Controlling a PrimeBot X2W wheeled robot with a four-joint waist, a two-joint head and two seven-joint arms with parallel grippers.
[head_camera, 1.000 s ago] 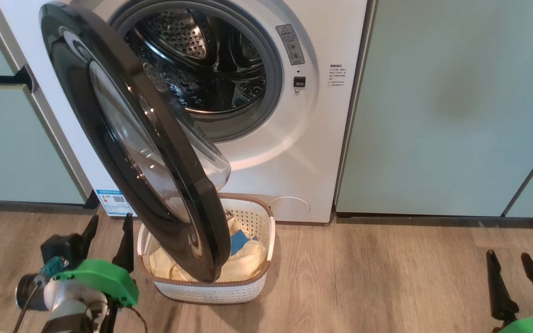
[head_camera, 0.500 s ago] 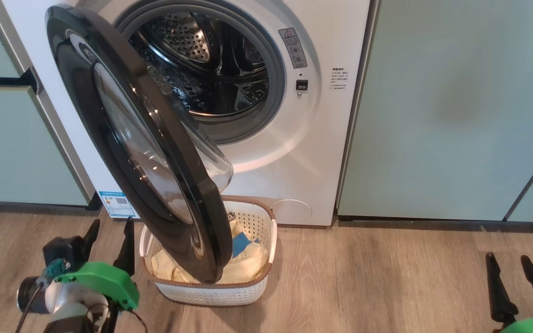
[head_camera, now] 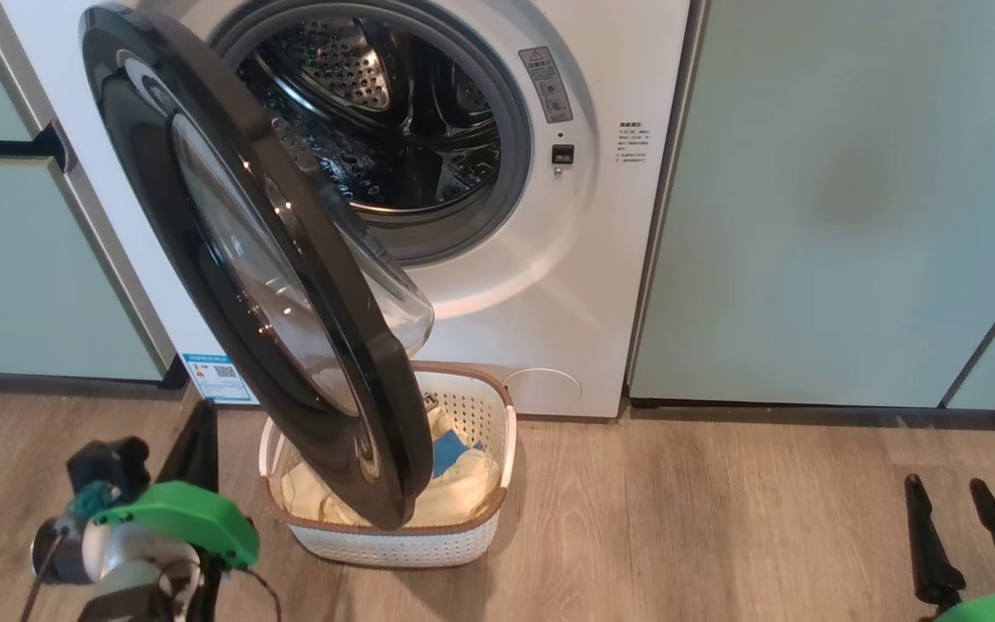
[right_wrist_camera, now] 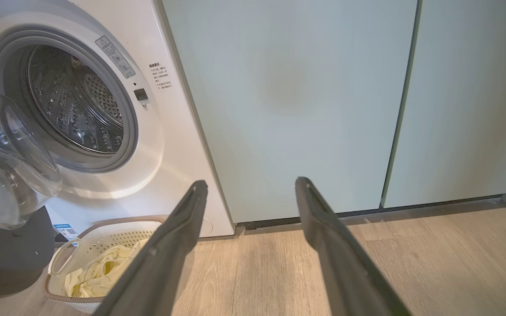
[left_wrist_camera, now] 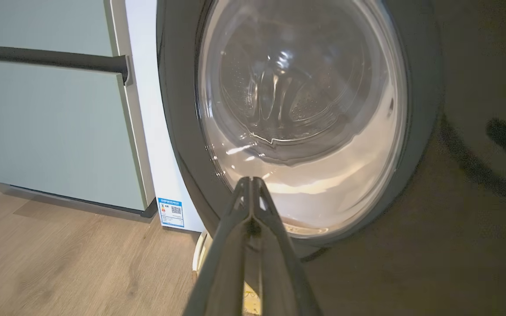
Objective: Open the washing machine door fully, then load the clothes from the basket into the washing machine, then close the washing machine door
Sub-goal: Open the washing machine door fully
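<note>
The washing machine (head_camera: 549, 285) stands with its round black door (head_camera: 230, 259) swung partly open, the door's lower edge hanging over the basket (head_camera: 394, 544). The clothes (head_camera: 463, 484), pale yellow with a blue patch, lie in the basket, partly hidden by the door. My left gripper (head_camera: 204, 410) is shut and empty, low at the left of the basket, pointing at the door's outer face (left_wrist_camera: 301, 109) a short way off. My right gripper (head_camera: 944, 482) is open and empty over the floor, far to the right. The right wrist view shows the basket (right_wrist_camera: 117, 239), the clothes (right_wrist_camera: 99, 267) and the steel drum (right_wrist_camera: 77, 105).
Pale green cabinets (head_camera: 834, 199) flank the machine on the right, and another cabinet (head_camera: 22, 276) with a dark handle bar stands on the left. A blue QR sticker (head_camera: 217, 377) sits at the machine's lower left corner. Wood floor (head_camera: 722, 518) spreads between the basket and my right gripper.
My left gripper's fingers have closed together from open. The door, basket and right gripper have stayed put.
</note>
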